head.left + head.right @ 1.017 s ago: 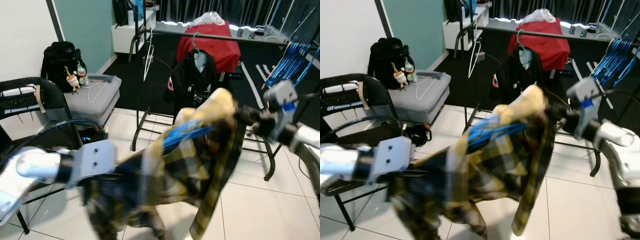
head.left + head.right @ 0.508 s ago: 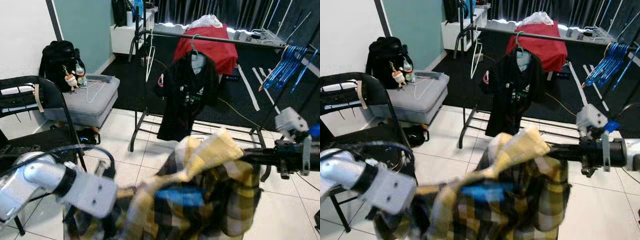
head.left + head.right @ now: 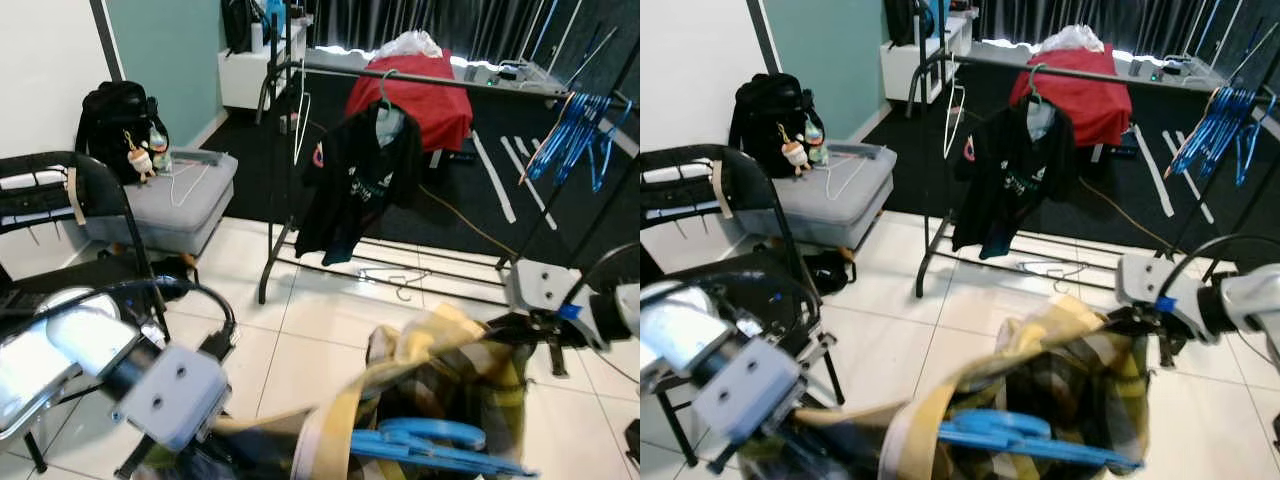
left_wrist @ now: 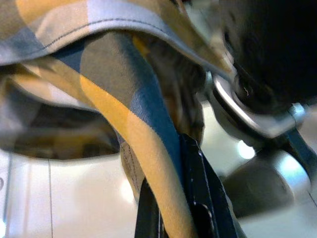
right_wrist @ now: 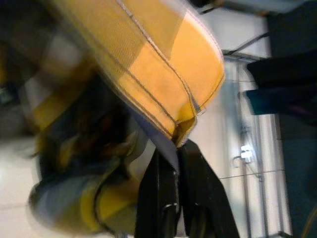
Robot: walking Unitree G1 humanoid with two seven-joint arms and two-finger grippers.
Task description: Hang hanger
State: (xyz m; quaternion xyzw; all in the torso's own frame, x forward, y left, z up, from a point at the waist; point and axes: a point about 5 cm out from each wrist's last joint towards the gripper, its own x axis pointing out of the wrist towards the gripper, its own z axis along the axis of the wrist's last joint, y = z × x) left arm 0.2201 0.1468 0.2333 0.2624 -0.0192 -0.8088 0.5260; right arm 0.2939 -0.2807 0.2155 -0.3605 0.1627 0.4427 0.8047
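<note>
left to right across the head views: at far left, a black folding chair stands against the white wall, with a black backpack behind it and a grey padded bench carrying a white wire hanger. the left gripper, at lower left on its silver arm, is clamped on a fold of the yellow plaid shirt; in the left wrist view the cloth runs pinched between the two black fingers. the shirt sags between the two arms low in the foreground, over the white tiled floor. a blue hanger lies inside the shirt, its arm poking out near the bottom edge of the view. behind, at centre, a black clothes rack holds a black t-shirt on a green hanger, with a red cloth beyond it and a loose wire hanger on the floor under the rack. the right gripper, at right on its silver arm, grips the shirt's yellow hem, the fingers closed tight on the seam. at far right, a bundle of blue hangers hangs on the rack's end.
</note>
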